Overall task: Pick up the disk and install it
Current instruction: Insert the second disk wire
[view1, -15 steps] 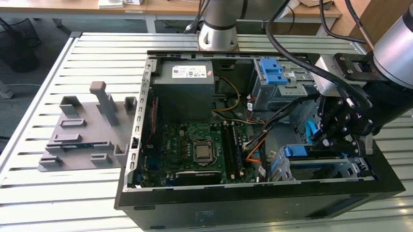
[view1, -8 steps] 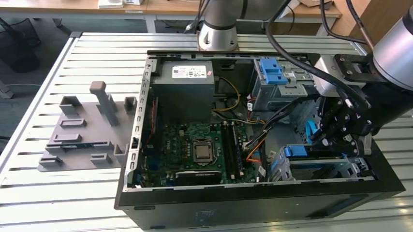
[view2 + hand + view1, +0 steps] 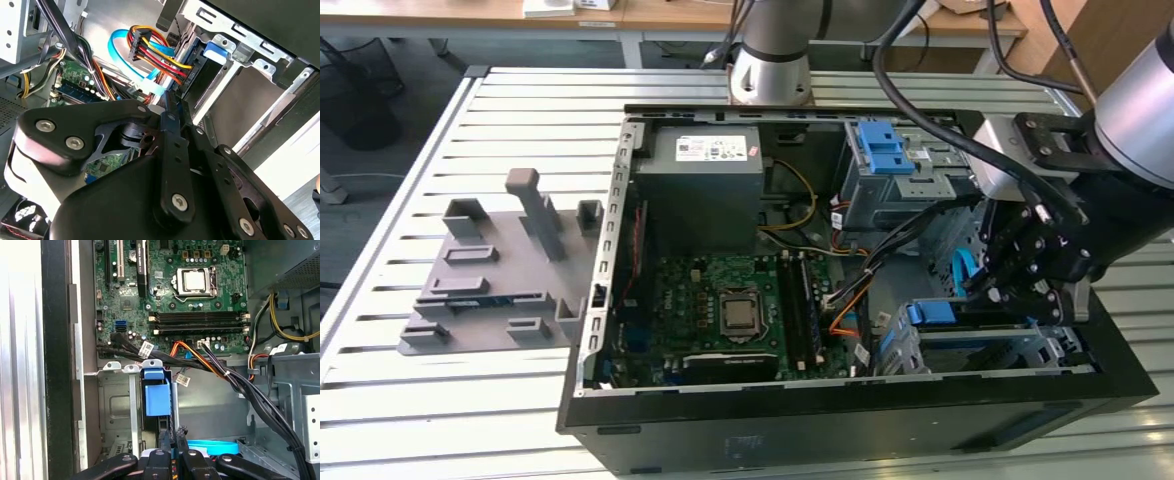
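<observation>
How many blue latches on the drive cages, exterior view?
2. One blue latch tops the drive cage nearer the arm's base; the other sits on the second cage, beside the gripper. The arm may hide more.

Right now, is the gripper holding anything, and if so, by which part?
Most likely something thin, by a part I can't make out: the gripper has its fingers nearly closed, with something probably pinched between them, above the blue-framed disk already seated in its drive bay.
</observation>
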Motion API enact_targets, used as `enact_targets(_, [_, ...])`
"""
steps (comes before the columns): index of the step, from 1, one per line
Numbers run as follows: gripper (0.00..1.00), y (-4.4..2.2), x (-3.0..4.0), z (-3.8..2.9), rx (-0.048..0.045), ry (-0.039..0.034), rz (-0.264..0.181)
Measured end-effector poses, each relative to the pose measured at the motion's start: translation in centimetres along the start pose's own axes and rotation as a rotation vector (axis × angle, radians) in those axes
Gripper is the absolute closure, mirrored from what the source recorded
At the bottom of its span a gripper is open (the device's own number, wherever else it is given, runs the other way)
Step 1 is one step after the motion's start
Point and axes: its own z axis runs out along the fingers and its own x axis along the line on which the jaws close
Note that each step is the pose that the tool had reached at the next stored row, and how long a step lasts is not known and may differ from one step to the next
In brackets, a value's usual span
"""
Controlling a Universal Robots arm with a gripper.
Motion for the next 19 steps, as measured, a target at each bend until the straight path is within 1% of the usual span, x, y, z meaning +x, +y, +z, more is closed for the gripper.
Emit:
enact_targets(8, [0.84,-0.02,0.09,0.13,0.0015,-0.0017,0.021])
enact_targets(12, [0.84,-0.02,0.13,0.20,0.0015,-0.0033,0.022])
enact_targets(19, [0.84,-0.04,0.25,0.36,0.0016,-0.0035,0.023])
